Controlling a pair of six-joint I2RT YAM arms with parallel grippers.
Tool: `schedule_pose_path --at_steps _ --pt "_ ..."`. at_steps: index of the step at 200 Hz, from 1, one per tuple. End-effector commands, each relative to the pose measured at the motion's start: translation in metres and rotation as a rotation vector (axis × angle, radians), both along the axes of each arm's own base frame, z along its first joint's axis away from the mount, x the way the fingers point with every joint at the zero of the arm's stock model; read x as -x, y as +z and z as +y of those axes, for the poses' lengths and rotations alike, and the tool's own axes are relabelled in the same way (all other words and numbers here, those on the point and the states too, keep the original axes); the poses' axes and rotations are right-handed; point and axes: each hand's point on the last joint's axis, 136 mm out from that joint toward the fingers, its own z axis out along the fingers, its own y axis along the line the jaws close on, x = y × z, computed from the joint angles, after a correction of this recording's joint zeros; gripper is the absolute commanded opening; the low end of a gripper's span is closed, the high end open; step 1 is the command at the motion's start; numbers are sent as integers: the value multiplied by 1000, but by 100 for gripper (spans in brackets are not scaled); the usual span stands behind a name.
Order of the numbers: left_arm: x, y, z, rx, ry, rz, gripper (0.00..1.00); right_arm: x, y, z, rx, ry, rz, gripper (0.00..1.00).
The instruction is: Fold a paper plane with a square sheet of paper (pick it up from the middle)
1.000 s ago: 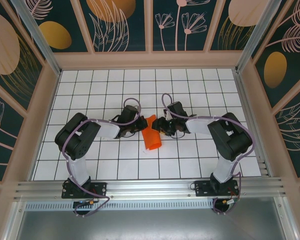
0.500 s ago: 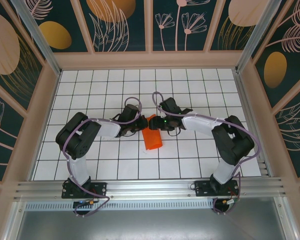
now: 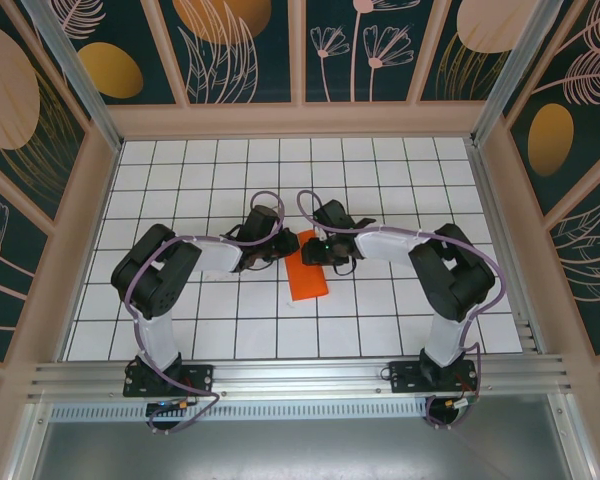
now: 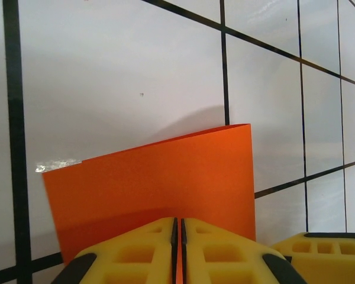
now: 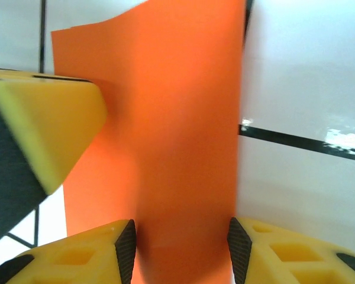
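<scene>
the white table [image 3: 180, 300] with its black grid lines takes up the floor of the walled cell. the left arm [image 3: 158, 275] and the right arm [image 3: 458, 272] rise from the near edge and bend inward, so their wrists meet near the middle of the grid. between them lies the orange paper [image 3: 308, 278], folded into a long strip. its near end rests flat on the table and its far end runs up under the two claws.

the left claw [image 4: 177, 228] is pinched narrow, its yellow fingers [image 4: 136, 248] almost together, with an edge of the paper caught in the slit between them. the folded paper lies nearly flat on the table in front of it. the right claw [image 5: 182, 248] stands partly wide, one finger on each side of the strip. whether its pads press on the paper's edges i cannot tell. a finger of the left claw sits just beside the strip's left edge in the right wrist view.
</scene>
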Motion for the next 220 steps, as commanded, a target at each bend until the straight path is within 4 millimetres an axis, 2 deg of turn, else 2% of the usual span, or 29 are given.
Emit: schedule_pose_path --at_steps 1,26,48,91,155,184,189,220 --pt "-6 25 -4 17 8 -51 14 -3 5 -13 32 -23 -22 50" --pt "-6 27 -4 15 7 -56 15 -5 10 -15 45 -26 -44 54" --pt "-7 29 -4 17 9 -59 18 -4 6 -17 58 -19 -37 55" --pt "-7 37 -2 20 17 -78 24 -3 0 -19 23 -28 -11 46" --pt "-3 42 -1 37 13 -98 30 2 13 -18 -185 -21 35 35" --pt "2 46 -7 94 -18 -105 32 8 18 -14 -262 -3 53 34" --pt "3 47 -8 105 -24 -106 32 2 18 -21 -272 -30 52 35" --pt "8 44 -13 137 -47 -91 32 2 15 -25 -269 -34 54 35"
